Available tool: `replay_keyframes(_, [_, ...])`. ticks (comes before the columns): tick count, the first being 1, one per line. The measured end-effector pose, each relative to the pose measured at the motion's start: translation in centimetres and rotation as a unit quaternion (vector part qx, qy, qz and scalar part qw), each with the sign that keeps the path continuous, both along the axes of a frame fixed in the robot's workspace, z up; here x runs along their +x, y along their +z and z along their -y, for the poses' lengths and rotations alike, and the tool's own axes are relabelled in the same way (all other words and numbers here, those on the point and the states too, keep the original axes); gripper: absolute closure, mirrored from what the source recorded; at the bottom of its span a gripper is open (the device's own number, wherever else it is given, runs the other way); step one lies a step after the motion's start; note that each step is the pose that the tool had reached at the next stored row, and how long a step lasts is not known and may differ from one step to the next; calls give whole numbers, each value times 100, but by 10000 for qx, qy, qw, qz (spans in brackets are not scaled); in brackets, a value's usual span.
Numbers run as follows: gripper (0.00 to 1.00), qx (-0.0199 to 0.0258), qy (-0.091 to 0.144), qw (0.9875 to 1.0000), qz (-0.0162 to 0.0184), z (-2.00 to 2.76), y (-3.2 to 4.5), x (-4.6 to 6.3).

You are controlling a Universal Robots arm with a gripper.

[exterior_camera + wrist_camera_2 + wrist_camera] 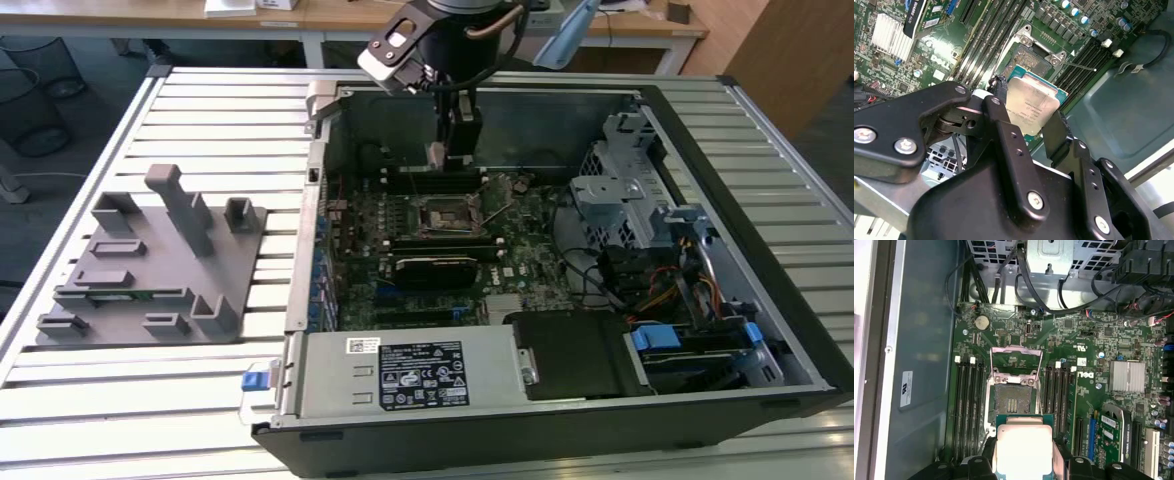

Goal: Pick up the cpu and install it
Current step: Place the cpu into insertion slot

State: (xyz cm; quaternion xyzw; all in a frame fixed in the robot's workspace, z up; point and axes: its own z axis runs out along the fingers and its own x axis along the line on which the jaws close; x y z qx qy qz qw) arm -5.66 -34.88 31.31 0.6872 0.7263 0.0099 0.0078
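Claw (1026,114) clamped on cpu (1024,450) near open mobo socket (1013,400); PC case (320,115) on slatted table (200,400).

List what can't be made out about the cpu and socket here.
- cpu underside: faces away in both wrist views.
- cpu's edge nearest the tool: second wrist view, behind the tool; first wrist view, cut by the frame edge.
- socket pins: too small in the exterior view; partly behind the cpu in the second wrist view.

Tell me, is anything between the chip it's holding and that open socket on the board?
Nothing: in both wrist views the cpu, clamped in the gripper, hangs just off the open socket, only air between.
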Motion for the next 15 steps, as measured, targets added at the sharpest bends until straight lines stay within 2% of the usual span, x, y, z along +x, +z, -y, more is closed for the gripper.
replay_keyframes(11, [47,1,-1,10000,1,0,-29,0])
replay_keyframes(15, [47,-3,-129,9999,0,0,-66,0])
